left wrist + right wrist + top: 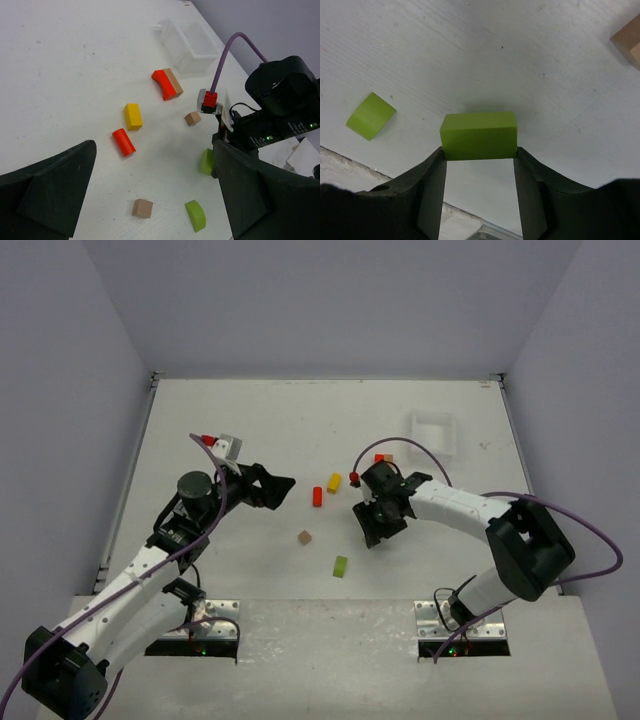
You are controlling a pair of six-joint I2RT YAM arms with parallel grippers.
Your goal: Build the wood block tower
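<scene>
The wood blocks lie scattered on the white table. My right gripper [479, 151] is shut on a lime green bar [479, 135], held by its two ends close to the table top; I cannot tell whether it touches. A green half-round [370, 115] lies to its left. My left gripper [154, 146] hangs open and empty to the left of a brown cube [142, 208] and the half-round [195, 215]. Farther off lie a red cylinder [123, 142], a yellow block [133, 116], a second brown cube [192, 118] and a red arch [162, 85] against a brown bar. No tower is in view.
A white rectangular tray [433, 432] stands at the back right, beyond the right arm [470, 508]. The left arm [190, 510] reaches in from the left. Grey walls close the table on three sides. Purple cables loop off both wrists.
</scene>
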